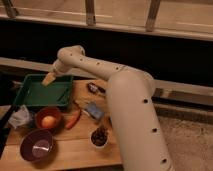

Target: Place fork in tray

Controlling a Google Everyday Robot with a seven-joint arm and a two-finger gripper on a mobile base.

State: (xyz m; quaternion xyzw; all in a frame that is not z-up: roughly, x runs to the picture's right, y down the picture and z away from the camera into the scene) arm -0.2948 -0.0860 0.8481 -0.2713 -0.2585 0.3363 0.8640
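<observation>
Gripper point(49, 79), jaws' state unclear, hangs over shallow dark-green raised-rim tray point(30, 102).

Dim, warm light from above falls on the tabletop point(75, 147) and the pale arm point(130, 110); the background band is dark. The gripper point(49, 80), over the tray point(35, 95), is lit.

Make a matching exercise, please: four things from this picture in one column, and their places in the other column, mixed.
Things:
1. gripper
2. purple bowl
3. tray
4. red-orange bowl

Places:
A. front left corner of the table
B. back left of the table
C. over the tray's back edge
D. just in front of the tray

Pairs: 1-C, 2-A, 3-B, 4-D
</observation>
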